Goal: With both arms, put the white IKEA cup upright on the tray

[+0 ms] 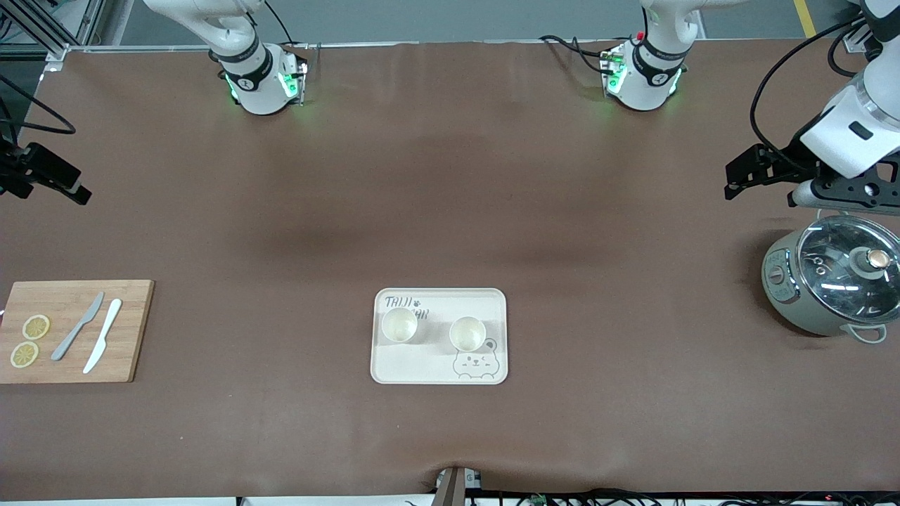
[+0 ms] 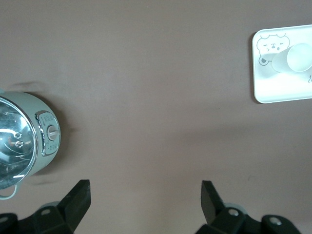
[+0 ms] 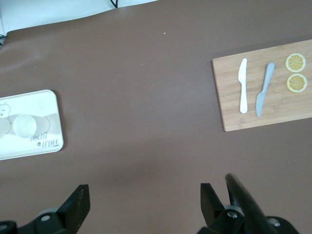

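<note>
The cream tray [image 1: 408, 362] lies in the middle of the table, close to the front camera. Two white cups stand upright on it, mouths up: one [image 1: 399, 325] by the printed lettering, the other [image 1: 467, 333] by the bear face. My left gripper [image 1: 735, 179] hangs open and empty over bare table beside the pot, at the left arm's end. Its wrist view shows the open fingers [image 2: 145, 195], the tray [image 2: 273, 92] and one cup [image 2: 297, 58]. My right gripper [image 1: 70, 188] hangs open and empty over the right arm's end. Its wrist view shows the spread fingers [image 3: 145, 195], the tray [image 3: 14, 148] and a cup [image 3: 24, 125].
A grey-green pot with a glass lid [image 1: 833, 281] [image 2: 19, 141] stands at the left arm's end. A wooden cutting board [image 1: 133, 330] [image 3: 273, 117] at the right arm's end carries a grey knife [image 1: 77, 327], a white knife [image 1: 103, 336] and two lemon slices [image 1: 36, 327].
</note>
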